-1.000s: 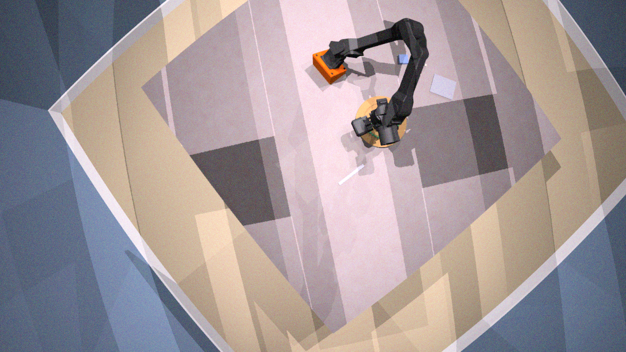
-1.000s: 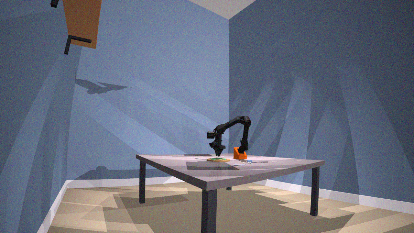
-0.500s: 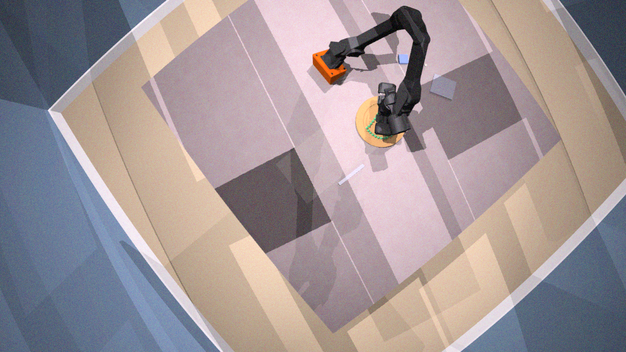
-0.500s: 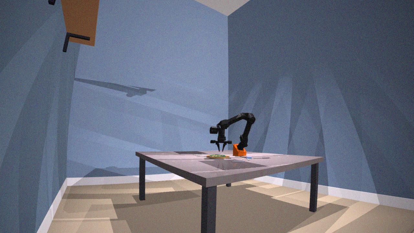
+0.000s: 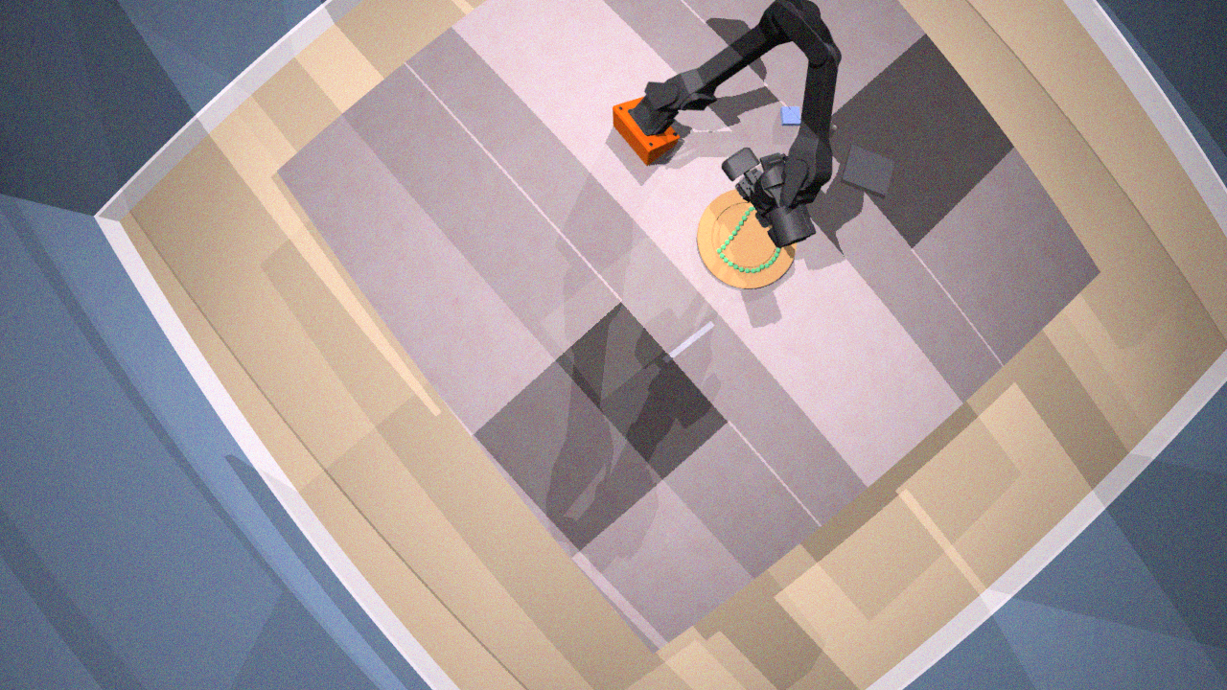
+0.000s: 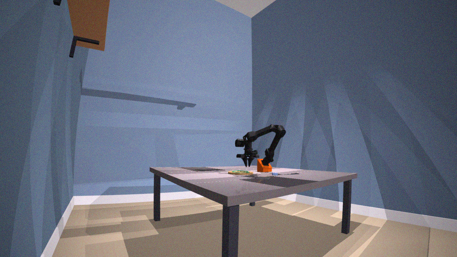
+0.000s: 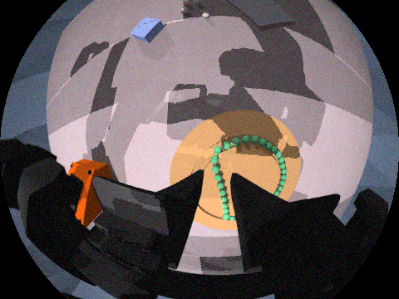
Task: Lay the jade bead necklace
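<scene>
Hovering above the round bead board (image 5: 708, 257) (image 6: 230, 173) (image 7: 183, 158), the pincer (image 5: 761, 205) (image 6: 247, 166) (image 7: 218, 176) stands slightly apart, gripping nothing; beneath it, the jade bead necklace (image 5: 753, 270) (image 6: 241, 171) (image 7: 282, 159) lies on the board, its curved side inside the groove.

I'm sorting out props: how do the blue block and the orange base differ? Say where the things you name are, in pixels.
The blue block (image 5: 791, 115) (image 6: 274, 174) (image 7: 146, 30) is small and low; the orange base (image 5: 643, 141) (image 6: 264, 167) (image 7: 89, 183) is larger and taller. The base carries the arm; the block carries nothing. Both rest on the table (image 5: 823, 343) (image 6: 217, 188).
</scene>
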Motion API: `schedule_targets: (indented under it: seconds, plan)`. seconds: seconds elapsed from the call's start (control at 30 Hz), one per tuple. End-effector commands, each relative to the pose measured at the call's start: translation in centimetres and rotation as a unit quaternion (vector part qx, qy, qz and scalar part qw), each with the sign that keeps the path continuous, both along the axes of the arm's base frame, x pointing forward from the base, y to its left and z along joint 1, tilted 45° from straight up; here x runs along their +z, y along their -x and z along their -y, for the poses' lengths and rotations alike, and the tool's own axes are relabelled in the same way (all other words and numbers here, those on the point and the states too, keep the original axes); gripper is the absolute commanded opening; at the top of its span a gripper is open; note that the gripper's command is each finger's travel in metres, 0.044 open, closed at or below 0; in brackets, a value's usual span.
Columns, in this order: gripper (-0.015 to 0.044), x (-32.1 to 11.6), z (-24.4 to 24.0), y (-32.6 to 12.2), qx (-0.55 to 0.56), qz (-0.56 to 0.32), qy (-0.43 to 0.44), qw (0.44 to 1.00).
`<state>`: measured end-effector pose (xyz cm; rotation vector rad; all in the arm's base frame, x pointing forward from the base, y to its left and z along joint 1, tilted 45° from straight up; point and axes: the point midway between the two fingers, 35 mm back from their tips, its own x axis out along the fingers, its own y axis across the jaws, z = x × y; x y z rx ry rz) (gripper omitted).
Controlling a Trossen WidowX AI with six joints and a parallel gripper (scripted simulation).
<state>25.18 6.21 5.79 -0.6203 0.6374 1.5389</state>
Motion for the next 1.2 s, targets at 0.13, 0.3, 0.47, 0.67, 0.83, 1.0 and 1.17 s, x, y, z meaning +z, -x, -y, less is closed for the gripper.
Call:
schedule_targets:
  seconds: [0.13, 0.3, 0.47, 0.67, 0.83, 1.0, 1.17]
  plan:
    - [0.012, -1.1, -1.2, 0.3, 0.007, 0.006, -0.003, 1.0]
    - [0.012, -0.7, -0.8, 0.0, 0.007, 0.01, -0.001, 1.0]
    - [0.012, -1.3, -1.4, 0.1, 0.007, 0.009, -0.001, 1.0]
    - [0.012, -2.0, -2.1, 0.2, 0.007, 0.008, -0.002, 1.0]
    - [0.012, -2.5, -2.6, 0.3, 0.007, 0.007, -0.003, 1.0]
    - [0.012, -2.8, -2.9, 0.4, 0.007, 0.006, -0.003, 1.0]
    - [0.0, -2.6, -2.7, 0.3, 0.009, 0.01, -0.002, 1.0]
